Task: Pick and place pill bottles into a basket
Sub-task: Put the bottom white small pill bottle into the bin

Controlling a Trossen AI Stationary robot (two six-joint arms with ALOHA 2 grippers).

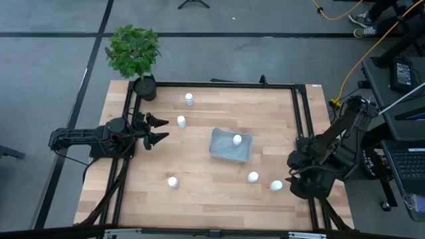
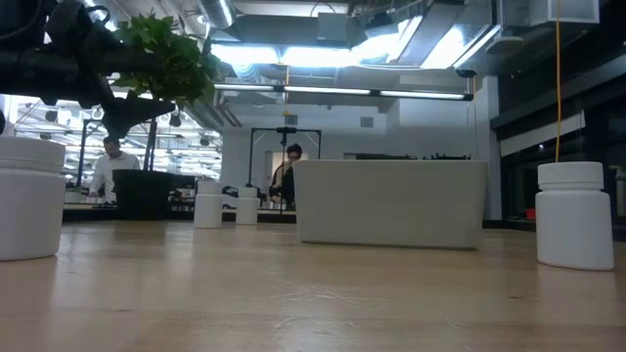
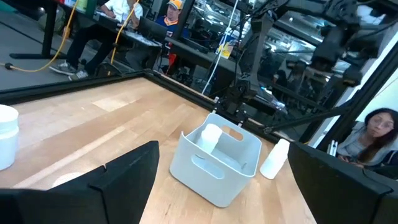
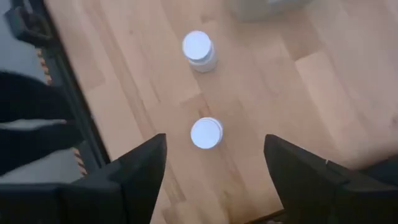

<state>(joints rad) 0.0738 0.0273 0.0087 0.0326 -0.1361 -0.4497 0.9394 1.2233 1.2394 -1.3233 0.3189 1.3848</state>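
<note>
One bottle (image 1: 237, 139) already stands in the basket (image 1: 222, 151), which sits at mid-table between your two arms. Five bottles are left on the wood. Your right gripper (image 4: 214, 155) hovers with its fingers spread, right over the nearest bottle (image 4: 206, 133); a second (image 4: 199, 50) stands just beyond it, towards the basket. Your left gripper (image 1: 158, 129), also spread and empty, waits near another bottle (image 1: 181, 121).
</note>
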